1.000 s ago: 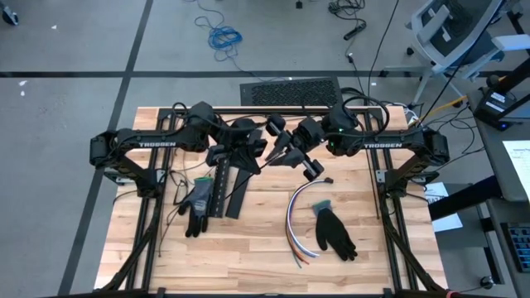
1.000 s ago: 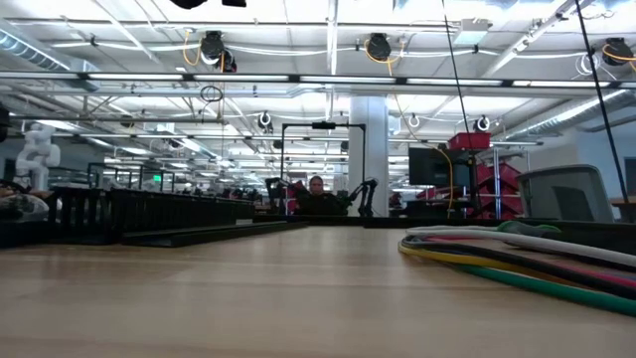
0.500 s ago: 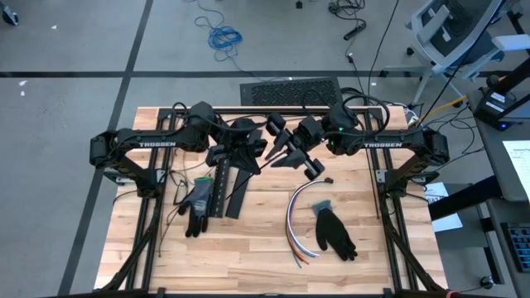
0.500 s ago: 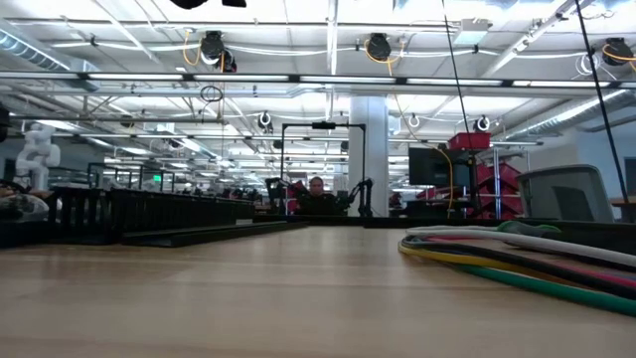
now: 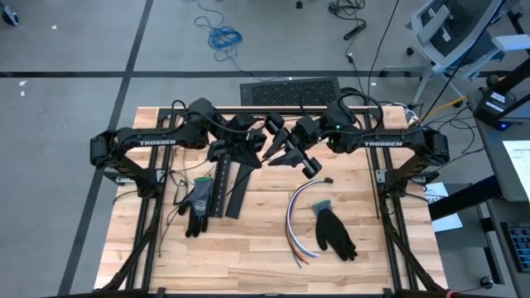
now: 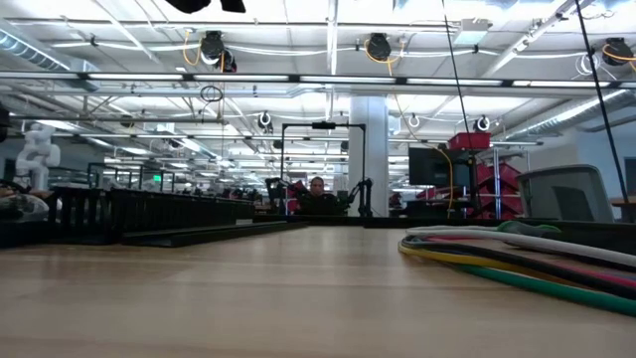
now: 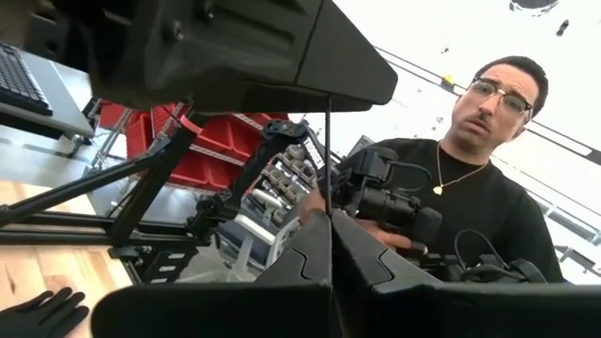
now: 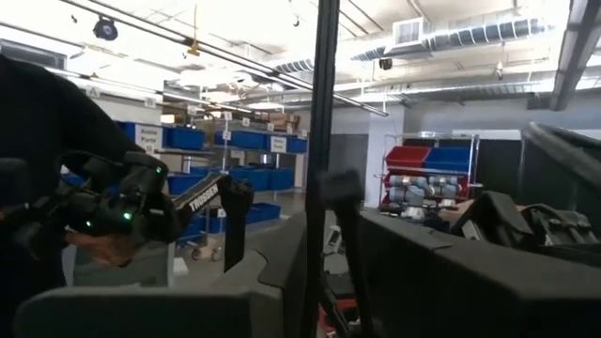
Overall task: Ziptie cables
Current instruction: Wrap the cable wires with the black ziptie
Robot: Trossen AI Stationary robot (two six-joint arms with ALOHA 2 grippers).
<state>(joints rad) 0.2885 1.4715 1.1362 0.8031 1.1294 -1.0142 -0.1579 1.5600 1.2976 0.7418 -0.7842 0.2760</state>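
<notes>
Compared with a second ago, both end effectors have barely moved; everything on the table lies unchanged.

Nearest the front edge of the wooden table (image 5: 265,257), the cables (image 5: 295,222) lie in a loose curved bundle, right of centre, their coloured ends pointing forward. Close to their right side is a dark glove (image 5: 334,233). In the low view the cables (image 6: 517,264) fill the right side and run off the picture's edge. To the left lie a grey glove (image 5: 197,203) and a black slotted strip (image 5: 220,189), side by side.

Farther back, held above the table, the left end effector (image 5: 248,151) and right end effector (image 5: 286,149) meet near the middle. The left one's fingers are pressed together on a thin black strand (image 7: 329,178), seen from its wrist. The right one's fingers are part open around the same kind of thin strand (image 8: 323,141); its far end is cut off.

Beyond the table a person (image 7: 470,216) holds the handles of control arms.
</notes>
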